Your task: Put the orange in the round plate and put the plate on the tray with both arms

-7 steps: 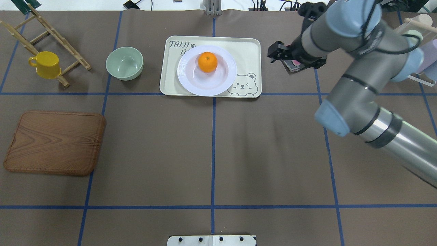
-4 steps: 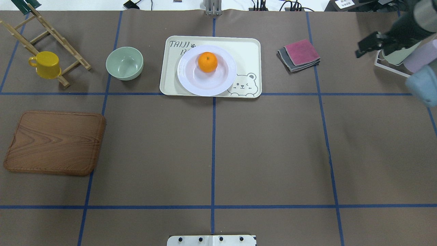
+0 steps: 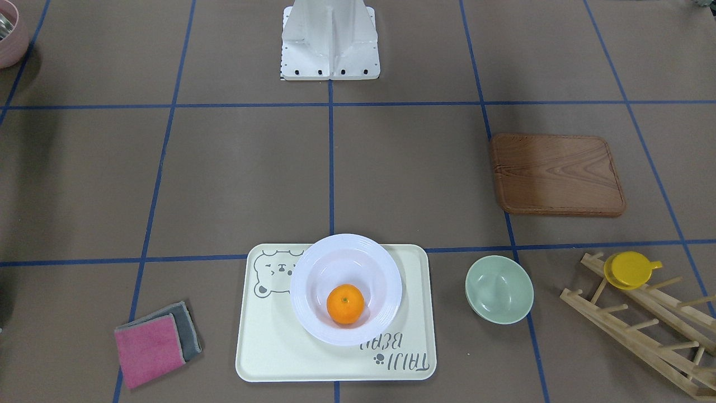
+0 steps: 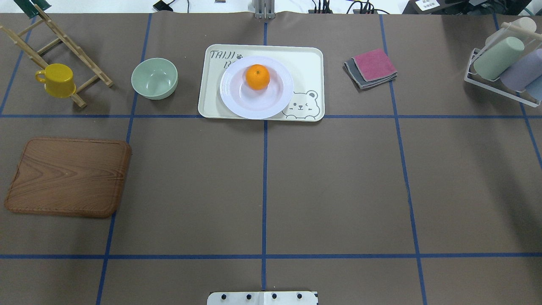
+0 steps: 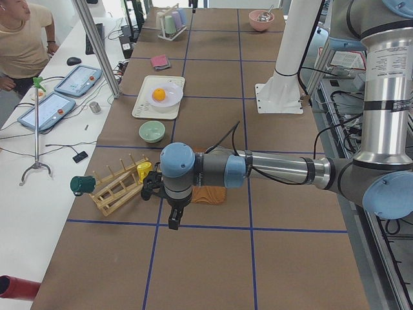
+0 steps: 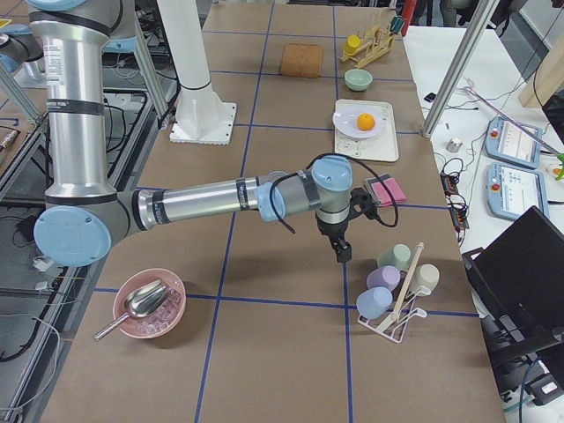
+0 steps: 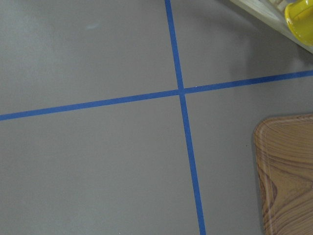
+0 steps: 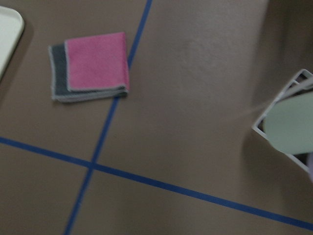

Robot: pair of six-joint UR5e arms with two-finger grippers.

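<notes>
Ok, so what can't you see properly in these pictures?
1. Side views: the left gripper and right gripper are close, but hide part of the table behind them, and open or shut cannot be told.
2. Overhead view: the round plate covers part of the lettering on the tray.
3. Left wrist view: the yellow cup is cut off by the corner.
4. Right wrist view: blurred, and the green cup is cut off by the right edge.

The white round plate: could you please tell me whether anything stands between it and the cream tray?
Nothing visible does: the white round ridged plate already sits on the cream bear-print tray, with the small orange fruit in its centre.
</notes>
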